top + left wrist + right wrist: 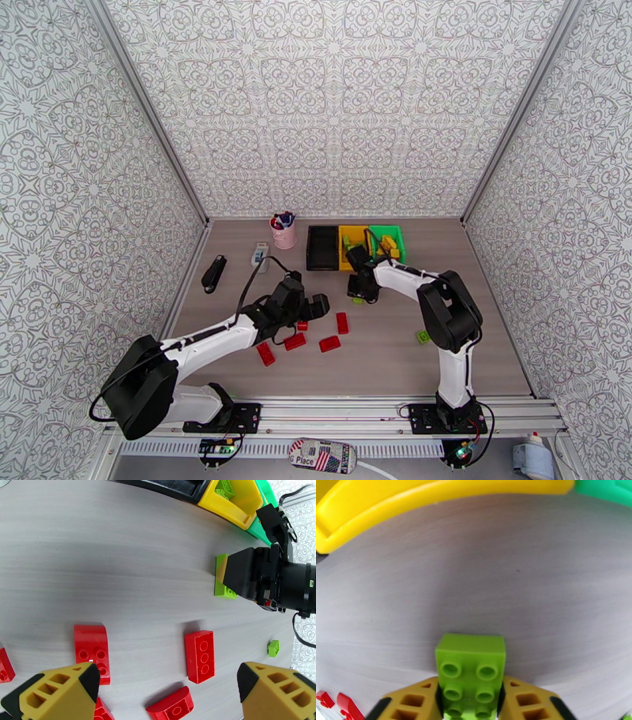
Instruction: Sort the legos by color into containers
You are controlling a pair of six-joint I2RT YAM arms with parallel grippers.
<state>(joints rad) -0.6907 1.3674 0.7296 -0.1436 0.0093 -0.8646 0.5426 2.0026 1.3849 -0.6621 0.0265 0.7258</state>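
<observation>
My right gripper (471, 707) is shut on a light green lego (471, 665), its yellow fingers (414, 701) pressed against both sides. This green lego (357, 300) sits low on the table just in front of the containers: a black bin (322, 247), a yellow bin (351, 246) and a green bin (389, 241). My left gripper (304, 312) hovers open over several red legos (329, 343). In the left wrist view its fingers (59, 691) stand wide apart, with red legos (200, 655) on the table below and nothing held.
Another green lego (423, 337) lies alone to the right, near the right arm. At the back left stand a pink cup of pens (284, 231), a small white-and-blue box (260, 254) and a black object (214, 273). Patterned walls enclose the table.
</observation>
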